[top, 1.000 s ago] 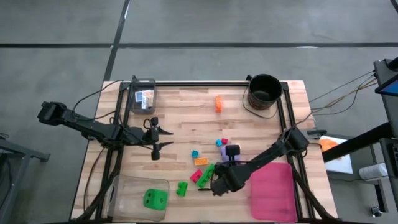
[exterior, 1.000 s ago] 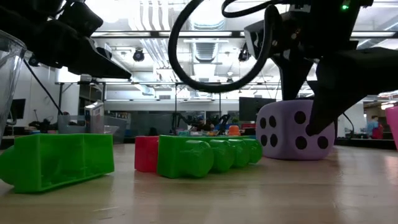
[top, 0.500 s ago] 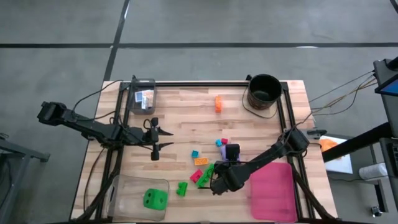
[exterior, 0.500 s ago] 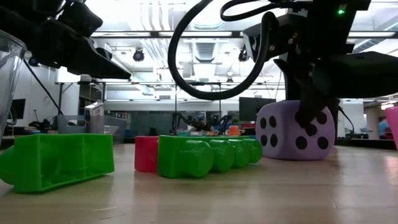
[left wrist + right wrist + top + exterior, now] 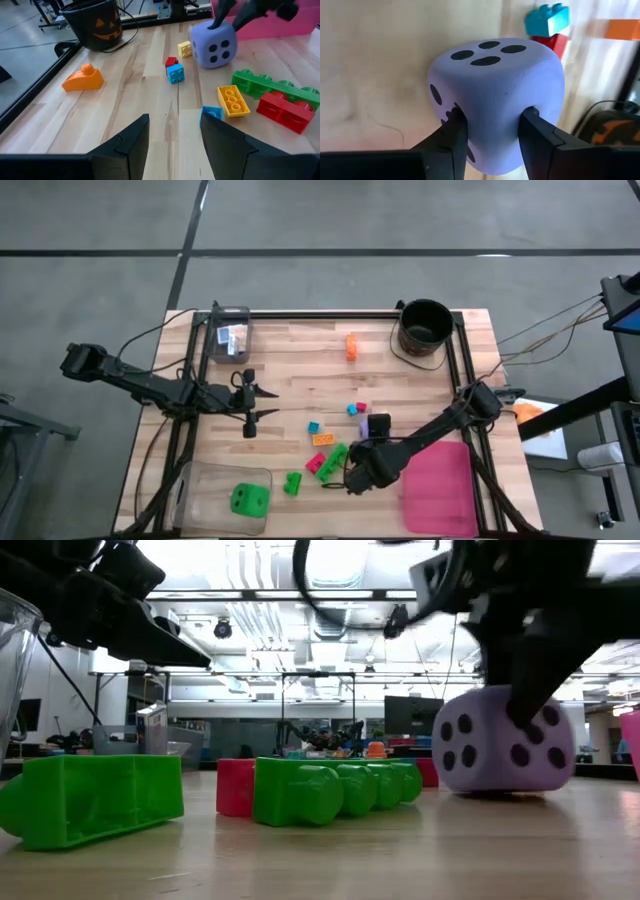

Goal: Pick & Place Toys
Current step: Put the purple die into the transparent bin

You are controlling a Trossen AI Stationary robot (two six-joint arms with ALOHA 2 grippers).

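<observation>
The purple die (image 5: 495,100) is pinched at one upper edge by the right claw (image 5: 490,135), low over the counter (image 5: 290,370) beside the pink tray (image 5: 440,490). A straight, slow lift is advised, since the shallow corner grip could slip.

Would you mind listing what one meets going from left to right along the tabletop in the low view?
Big green brick → red brick → long green studded brick → purple die, with the right gripper clamped on it from above.
</observation>
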